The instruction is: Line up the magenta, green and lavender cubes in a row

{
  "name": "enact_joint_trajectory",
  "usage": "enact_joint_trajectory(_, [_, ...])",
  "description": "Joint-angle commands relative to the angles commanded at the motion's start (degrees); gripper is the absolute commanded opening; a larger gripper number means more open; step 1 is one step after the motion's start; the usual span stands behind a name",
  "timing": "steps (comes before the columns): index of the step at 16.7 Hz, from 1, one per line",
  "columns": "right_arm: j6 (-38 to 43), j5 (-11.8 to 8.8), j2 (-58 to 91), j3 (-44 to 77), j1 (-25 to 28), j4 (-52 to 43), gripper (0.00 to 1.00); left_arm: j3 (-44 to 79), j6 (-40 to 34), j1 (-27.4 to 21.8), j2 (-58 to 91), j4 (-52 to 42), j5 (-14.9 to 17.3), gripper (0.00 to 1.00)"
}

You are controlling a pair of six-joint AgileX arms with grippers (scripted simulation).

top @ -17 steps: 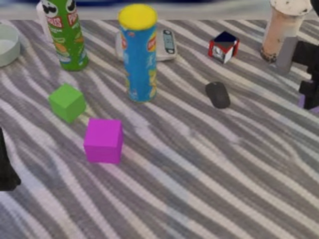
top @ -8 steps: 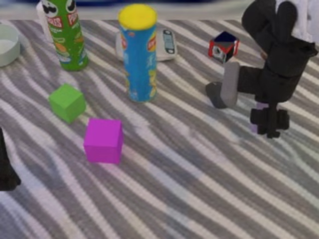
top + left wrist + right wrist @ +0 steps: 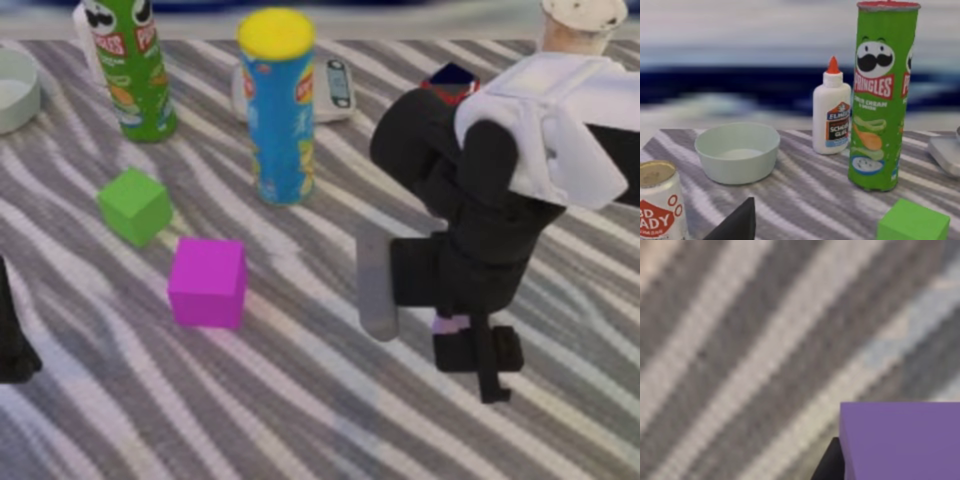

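The magenta cube (image 3: pixel 207 282) lies left of centre, with the green cube (image 3: pixel 135 205) (image 3: pixel 912 222) just behind it to the left. My right gripper (image 3: pixel 478 358) hangs over the striped cloth right of centre, shut on the lavender cube (image 3: pixel 450 324). In the right wrist view that cube (image 3: pixel 900 440) fills a corner, with one dark finger (image 3: pixel 831 465) against its side. At the table's left edge my left gripper (image 3: pixel 12 350) is parked and open. One of its fingertips (image 3: pixel 740 225) shows in the left wrist view, holding nothing.
At the back stand a green Pringles can (image 3: pixel 135 70), a blue can (image 3: pixel 277 110), a scale (image 3: pixel 335 90), a red, white and dark blue cube (image 3: pixel 452 76) and a cup (image 3: pixel 580 15). A pale bowl (image 3: pixel 15 90), glue bottle (image 3: pixel 831 115) and drink can (image 3: pixel 657 200) sit far left.
My right arm has swung from the right edge towards the centre and front, carrying the lavender cube, and now covers the dark mouse. The left arm and the other cubes have not moved.
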Motion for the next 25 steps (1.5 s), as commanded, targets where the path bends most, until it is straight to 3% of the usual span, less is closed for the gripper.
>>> enact_joint_trajectory(6, [0.1, 0.0, 0.4, -0.6, -0.1, 0.8, 0.00, 0.0, 0.0, 0.0, 0.0, 0.0, 0.0, 1.00])
enact_joint_trajectory(13, [0.2, 0.0, 4.7, -9.6, 0.1, 14.6, 0.00, 0.0, 0.0, 0.0, 0.0, 0.0, 0.0, 1.00])
enact_joint_trajectory(18, [0.2, 0.0, 5.1, -10.2, 0.1, 15.3, 0.00, 0.0, 0.0, 0.0, 0.0, 0.0, 0.0, 1.00])
enact_joint_trajectory(25, [0.2, 0.0, 5.1, -10.2, 0.1, 15.3, 0.53, 0.0, 0.0, 0.0, 0.0, 0.0, 0.0, 1.00])
